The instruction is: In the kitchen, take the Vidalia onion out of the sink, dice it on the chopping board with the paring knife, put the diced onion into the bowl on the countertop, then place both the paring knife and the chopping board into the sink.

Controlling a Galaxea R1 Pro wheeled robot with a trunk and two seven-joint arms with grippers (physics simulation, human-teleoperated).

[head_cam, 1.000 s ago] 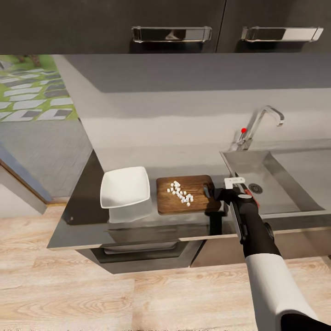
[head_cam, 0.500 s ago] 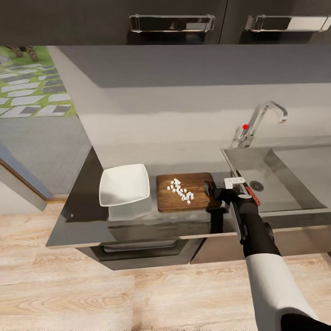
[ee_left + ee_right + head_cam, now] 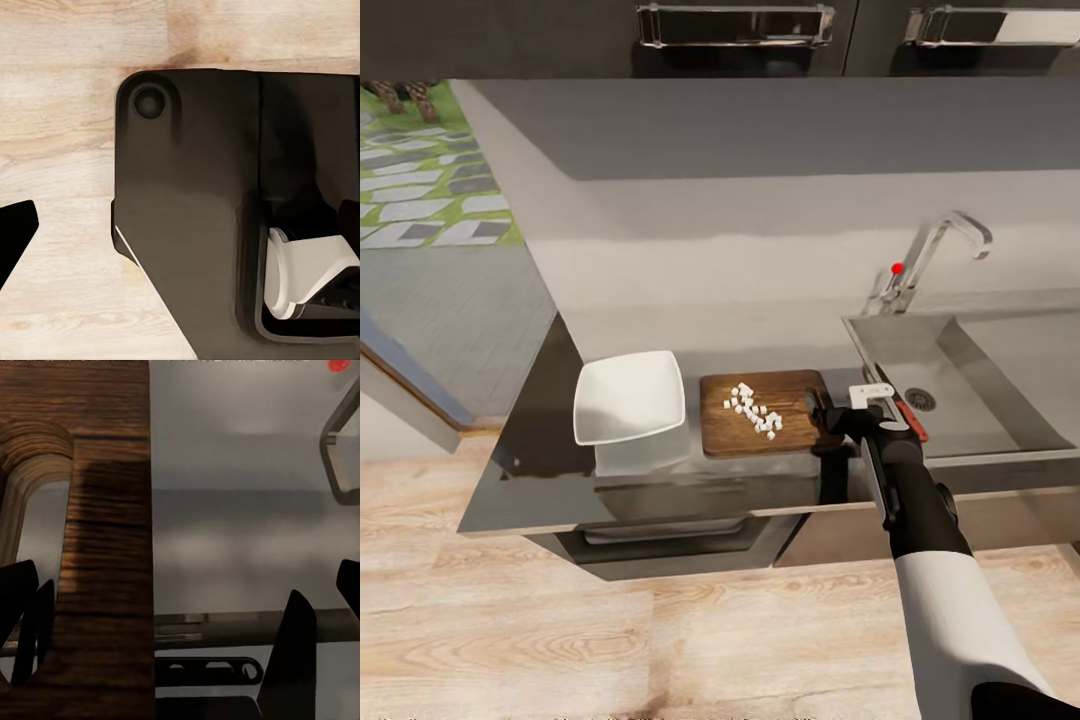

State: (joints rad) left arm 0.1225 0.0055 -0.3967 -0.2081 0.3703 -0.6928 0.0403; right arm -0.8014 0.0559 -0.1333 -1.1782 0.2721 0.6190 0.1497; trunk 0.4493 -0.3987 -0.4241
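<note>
The chopping board (image 3: pixel 765 415) lies on the countertop (image 3: pixel 540 440) with the diced onion (image 3: pixel 752 410) as small white cubes on top. Left of it stands the white bowl (image 3: pixel 628 408). My right gripper (image 3: pixel 823 412) is at the board's right end, by the slot handle. In the right wrist view the gripper (image 3: pixel 157 630) is open and straddles that end of the board (image 3: pixel 109 547): one finger sits by the slot, the other stands well clear of the edge. The sink (image 3: pixel 1000 440) is just right of the gripper. The paring knife lies at the sink's left side, beside the gripper. One dark left fingertip (image 3: pixel 15 229) hangs over the floor.
A chrome tap (image 3: pixel 935 250) with a red knob (image 3: pixel 897 268) stands behind the sink, whose round drain (image 3: pixel 920 400) is near my right wrist. Dark wall cabinets (image 3: pixel 735 25) hang overhead. The robot's dark base (image 3: pixel 195 210) stands on light wooden floor (image 3: pixel 560 640).
The head camera has shifted, so the whole scene sits slightly differently in the picture. The right gripper stays at the board's right end, and the board, bowl and onion have not moved.
</note>
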